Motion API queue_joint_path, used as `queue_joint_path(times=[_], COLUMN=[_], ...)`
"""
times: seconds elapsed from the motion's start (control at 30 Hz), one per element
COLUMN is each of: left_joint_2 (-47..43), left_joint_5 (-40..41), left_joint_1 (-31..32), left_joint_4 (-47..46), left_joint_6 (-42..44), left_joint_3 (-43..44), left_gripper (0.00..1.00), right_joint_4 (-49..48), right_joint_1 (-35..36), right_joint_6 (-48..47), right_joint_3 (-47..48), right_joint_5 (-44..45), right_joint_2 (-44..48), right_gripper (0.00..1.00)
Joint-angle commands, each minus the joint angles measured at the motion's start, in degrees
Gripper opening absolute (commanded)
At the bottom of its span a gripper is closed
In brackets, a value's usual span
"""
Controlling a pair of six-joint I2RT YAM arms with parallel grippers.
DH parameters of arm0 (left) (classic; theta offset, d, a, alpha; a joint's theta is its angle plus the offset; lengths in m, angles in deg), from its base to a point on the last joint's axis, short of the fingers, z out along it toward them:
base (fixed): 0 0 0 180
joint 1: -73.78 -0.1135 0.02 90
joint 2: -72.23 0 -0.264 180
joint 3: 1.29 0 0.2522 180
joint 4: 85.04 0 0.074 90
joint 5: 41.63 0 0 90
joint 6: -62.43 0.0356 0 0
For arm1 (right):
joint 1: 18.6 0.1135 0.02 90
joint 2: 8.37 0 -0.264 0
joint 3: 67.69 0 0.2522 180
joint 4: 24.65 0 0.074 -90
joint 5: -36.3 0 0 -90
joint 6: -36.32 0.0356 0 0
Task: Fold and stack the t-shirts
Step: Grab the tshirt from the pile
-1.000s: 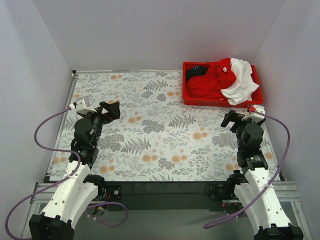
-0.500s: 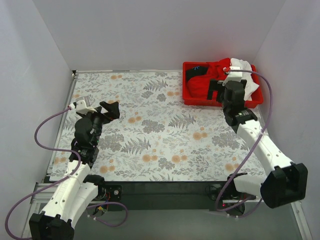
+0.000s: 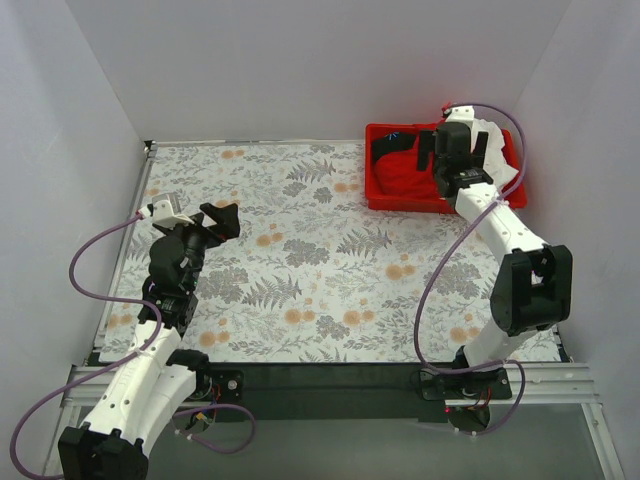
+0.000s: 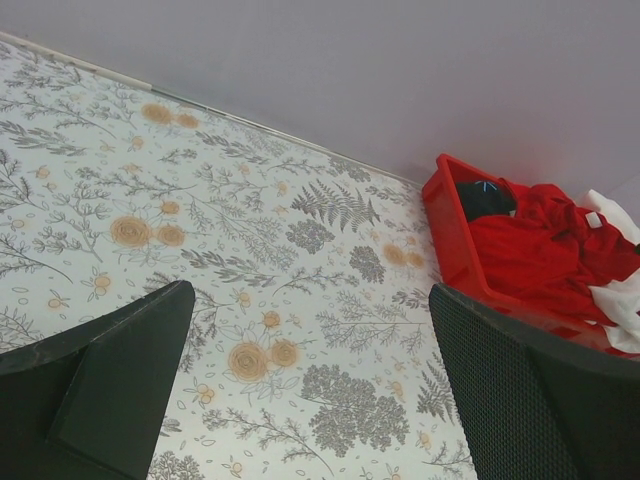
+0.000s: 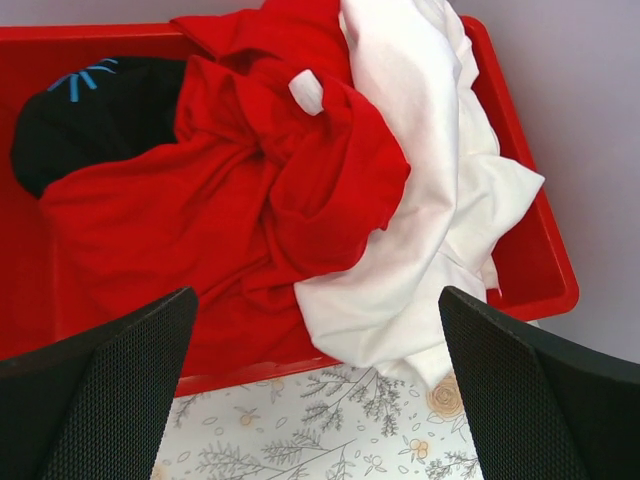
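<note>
1. Fingers (image 5: 100, 370) stand wide on your left gripper (image 3: 218, 222) and right gripper (image 3: 455, 150), holding nothing.
2. Red shirt (image 5: 250, 200), white shirt (image 5: 430, 150) and black shirt (image 5: 90, 110) lie crumpled in the bin (image 3: 400, 203), upper right; none is folded yet.

No readable text in any view, white neck label (image 5: 307, 92) on the red t-shirt (image 5: 200, 220) showing no print that can be made out, blue mark (image 5: 85, 78) on the black t-shirt (image 5: 100, 125) only a few short strokes, not legible as letters
</note>
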Motion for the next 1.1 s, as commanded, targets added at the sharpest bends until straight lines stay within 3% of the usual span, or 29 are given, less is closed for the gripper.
queue_joint_path(times=[0.0, 0.27, 0.47, 0.63, 0.67, 0.73, 0.87, 1.07], left_joint_2=[-0.7, -0.4, -0.7, -0.7, -0.7, -0.7, -0.7, -0.4], left_joint_5=[-1.0, -0.7, -0.1, 0.3, 0.4, 0.5, 0.9, 0.4], left_joint_1=[0.3, 0.3, 0.3, 0.3, 0.3, 0.3, 0.3, 0.2], left_joint_4=[-0.2, -0.4, -0.4, -0.6, -0.6, -0.7, -1.2, -1.2], left_joint_6=[0.6, 0.8, 0.9, 0.9, 0.9, 0.9, 0.9, 1.0], left_joint_3=[-0.4, -0.5, -0.7, -0.9, -1.0, -1.0, -1.3, -1.2], left_gripper=[0.98, 0.98, 0.98, 0.98, 0.98, 0.98, 0.98, 0.98], right_joint_4=[0.7, -1.3, -1.8, -3.9, -4.3, -4.1, -7.6, -7.1], right_joint_1=[-1.8, -4.0, -5.8, -6.1, -6.1, -5.9, -2.7, 3.6], right_joint_6=[0.8, 0.2, 0.2, -1.4, -1.6, -1.7, -2.7, -5.9], right_joint_3=[4.3, 8.6, 10.9, 11.0, 11.2, 11.1, 8.0, 11.4], right_joint_5=[-0.2, -0.5, -1.9, -4.8, -5.4, -6.5, -6.4, -6.9], right_joint_2=[-2.5, -10.2, -14.4, -16.3, -16.3, -15.3, -9.6, -3.3], right_gripper=[0.98, 0.97, 0.89, 0.61, 0.32, 0.04, 0.01, 0.01])
